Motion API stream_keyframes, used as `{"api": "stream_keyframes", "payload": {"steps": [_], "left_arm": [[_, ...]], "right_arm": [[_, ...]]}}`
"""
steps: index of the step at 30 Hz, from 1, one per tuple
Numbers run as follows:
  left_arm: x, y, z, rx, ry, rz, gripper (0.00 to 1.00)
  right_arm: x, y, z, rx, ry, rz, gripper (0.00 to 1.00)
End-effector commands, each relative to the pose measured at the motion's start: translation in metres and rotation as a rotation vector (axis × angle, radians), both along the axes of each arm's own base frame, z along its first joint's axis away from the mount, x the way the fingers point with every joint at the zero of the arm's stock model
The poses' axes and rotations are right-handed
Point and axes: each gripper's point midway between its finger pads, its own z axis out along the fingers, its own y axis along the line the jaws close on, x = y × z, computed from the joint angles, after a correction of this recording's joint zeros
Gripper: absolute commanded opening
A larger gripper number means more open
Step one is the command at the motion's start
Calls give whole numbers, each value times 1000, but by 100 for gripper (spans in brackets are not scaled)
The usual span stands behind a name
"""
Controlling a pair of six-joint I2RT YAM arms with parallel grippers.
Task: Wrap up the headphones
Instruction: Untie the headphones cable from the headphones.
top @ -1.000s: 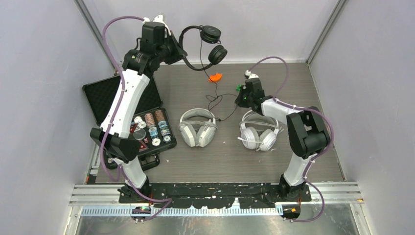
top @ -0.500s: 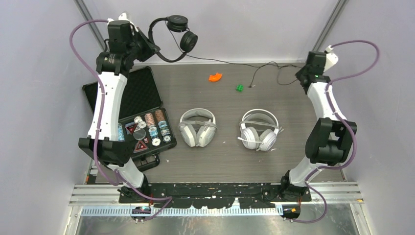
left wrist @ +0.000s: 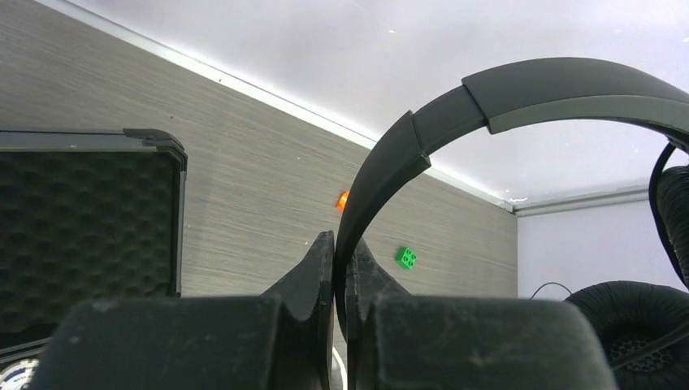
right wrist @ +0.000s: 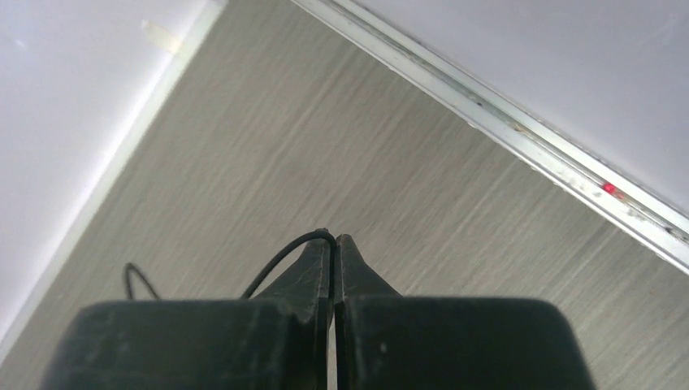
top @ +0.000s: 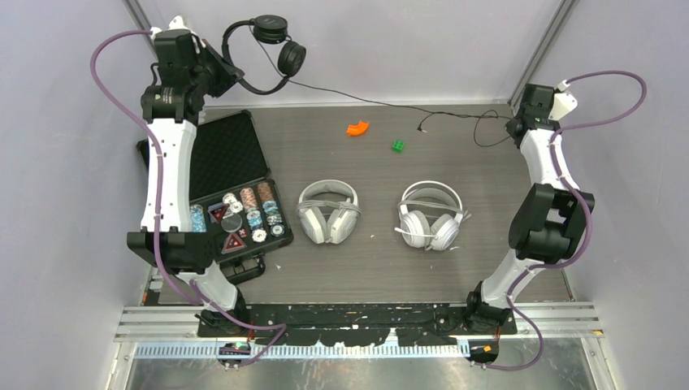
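Here the black headset [top: 290,58] hangs raised at the far left corner, its headband pinched edge-on in the closed left hand [left wrist: 335,244]; its black cable [right wrist: 280,260] runs rightward above the far edge of the desk [top: 455,162] to the right hand [right wrist: 333,240], whose jaws are pressed together on the cord by the far right corner; the cord's long axis thus lies left to right between the hands; both arms stretch up and outward, well apart; the pale grey headset [top: 314,221] and the white headset [top: 418,227] lie side by side mid-desk; winding probably needs the right hand carried toward the left.
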Motion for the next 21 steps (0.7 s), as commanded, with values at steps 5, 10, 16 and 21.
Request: {"api": "stream_keyframes", "payload": {"steps": [5, 10, 16, 21], "left_arm": [[2, 4, 31, 45, -101, -10, 0], [9, -16, 21, 25, -111, -104, 0], [11, -47, -4, 53, -60, -193, 0], [8, -70, -11, 75, -54, -261, 0]], "right_arm": [[-1, -24, -1, -52, 74, -87, 0], [19, 39, -11, 90, 130, 204, 27], [-5, 75, -14, 84, 287, 352, 48], [-21, 92, 8, 89, 278, 463, 57]]}}
